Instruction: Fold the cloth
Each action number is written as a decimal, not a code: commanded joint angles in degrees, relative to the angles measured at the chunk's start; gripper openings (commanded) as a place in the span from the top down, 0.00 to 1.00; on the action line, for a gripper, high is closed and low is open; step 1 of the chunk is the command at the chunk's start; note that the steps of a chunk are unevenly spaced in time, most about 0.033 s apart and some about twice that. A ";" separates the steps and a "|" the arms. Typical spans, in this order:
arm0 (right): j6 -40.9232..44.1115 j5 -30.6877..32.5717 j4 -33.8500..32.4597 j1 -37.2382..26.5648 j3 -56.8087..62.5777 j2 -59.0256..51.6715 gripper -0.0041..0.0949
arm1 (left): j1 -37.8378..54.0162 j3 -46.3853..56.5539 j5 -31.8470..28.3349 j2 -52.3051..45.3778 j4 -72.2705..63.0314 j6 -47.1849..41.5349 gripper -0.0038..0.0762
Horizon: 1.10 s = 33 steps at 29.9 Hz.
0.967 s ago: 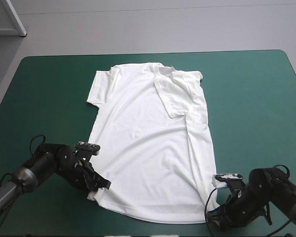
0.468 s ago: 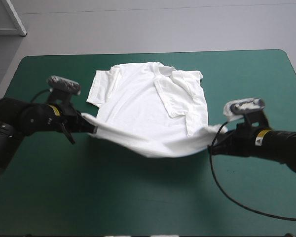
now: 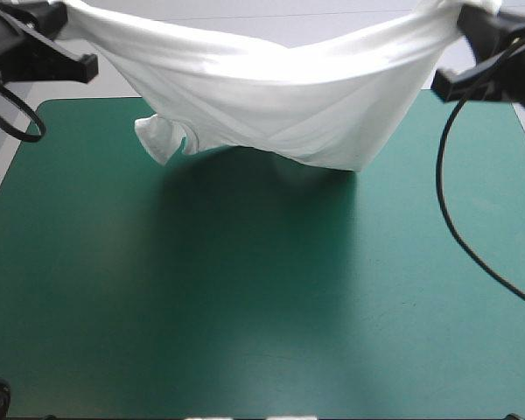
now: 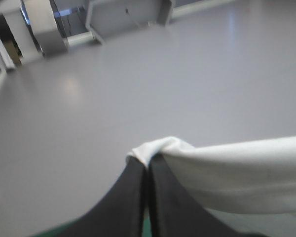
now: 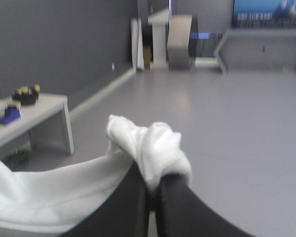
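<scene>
You are holding T-shirt aloft over worktop's far half, sagging between tools. Left tool clamping thin corner; right tool clamping bunched wad. Risk: left pinch slipping under tension, dropping one side; dangling sleeve tucking under while you are lowering.

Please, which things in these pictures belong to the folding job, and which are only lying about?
Belong to the job:
white short-sleeved T-shirt, hanging stretched between both hands
left hand, black fingers shut on one end of it
right hand, shut on the other end

Only lying about:
small blue, black and yellow things on a white side table in the background; the teal-green table cover below
</scene>
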 commanded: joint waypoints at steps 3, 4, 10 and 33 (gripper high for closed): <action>-3.65 -12.30 -1.74 0.16 -15.07 2.95 0.97 | -0.15 -15.93 -6.45 2.74 3.89 3.08 0.96; -3.65 -13.09 -2.22 0.16 -16.96 3.28 0.97 | -0.15 -16.92 -6.61 2.74 5.58 3.08 0.96; -7.67 -16.24 -3.01 0.16 -26.32 3.38 0.97 | -0.15 -17.86 -10.20 1.32 11.14 3.54 0.96; 2.55 0.00 -23.87 -0.01 -28.12 41.71 0.97 | 0.81 -3.60 -8.40 26.78 7.35 4.23 0.96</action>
